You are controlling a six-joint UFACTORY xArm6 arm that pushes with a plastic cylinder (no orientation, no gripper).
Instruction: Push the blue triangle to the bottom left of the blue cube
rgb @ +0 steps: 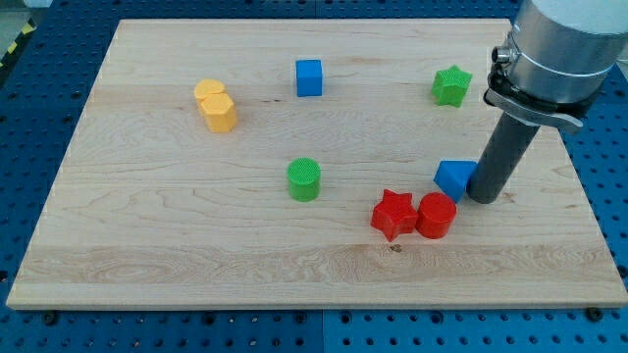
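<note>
- No pincer fitted; my tip [483, 199], a dark smooth rod end, touches the smooth plastic blue triangle [453, 177] on its right.
- Blue cube [309, 77]: one, well apart toward the upper left.
- Pale wooden worktop [147, 245], grain visible.

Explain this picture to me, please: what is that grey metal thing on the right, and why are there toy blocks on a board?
The grey thing is the end of a robot arm. It has no hand: it ends in a straight dark rod, and its tip slides over the wooden board to push blocks about. Nothing is held. There is one picture, from a camera looking down at the board at a slant.

On the board lie a blue cube near the view's top, two yellow blocks to its left, a green star at the upper right, a green cylinder in the middle, and a red star touching a red cylinder lower right. The blue triangle sits just above those, with the tip right against its right side. The job is to push it to the cube's lower left.
</note>
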